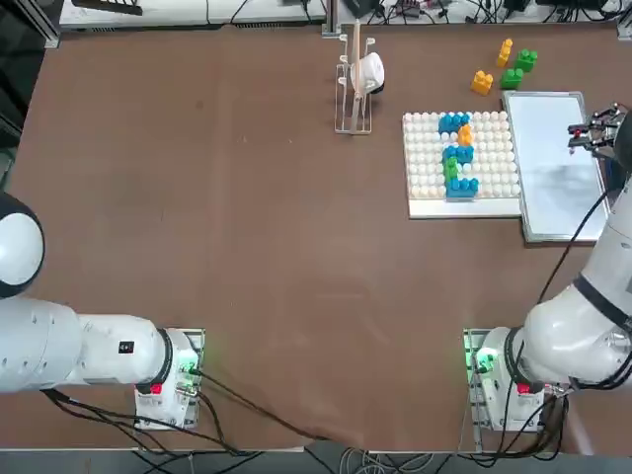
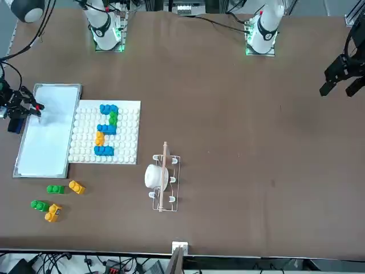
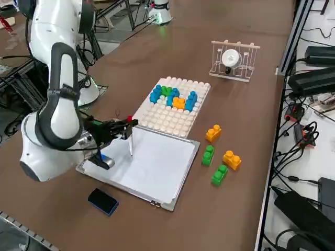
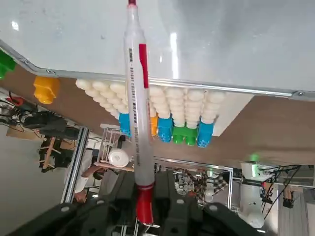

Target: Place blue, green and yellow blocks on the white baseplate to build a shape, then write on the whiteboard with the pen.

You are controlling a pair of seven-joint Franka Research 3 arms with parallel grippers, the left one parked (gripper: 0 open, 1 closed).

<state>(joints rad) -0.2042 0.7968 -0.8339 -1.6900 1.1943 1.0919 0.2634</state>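
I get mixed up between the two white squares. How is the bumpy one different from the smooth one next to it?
The white baseplate is covered in round studs; the whiteboard is smooth and glossy. The whiteboard has a thin metal frame; the baseplate has none. The baseplate carries blue, green and yellow blocks; the whiteboard is bare, with the pen in the shut right gripper above it. Both are white, flat and lie side by side.
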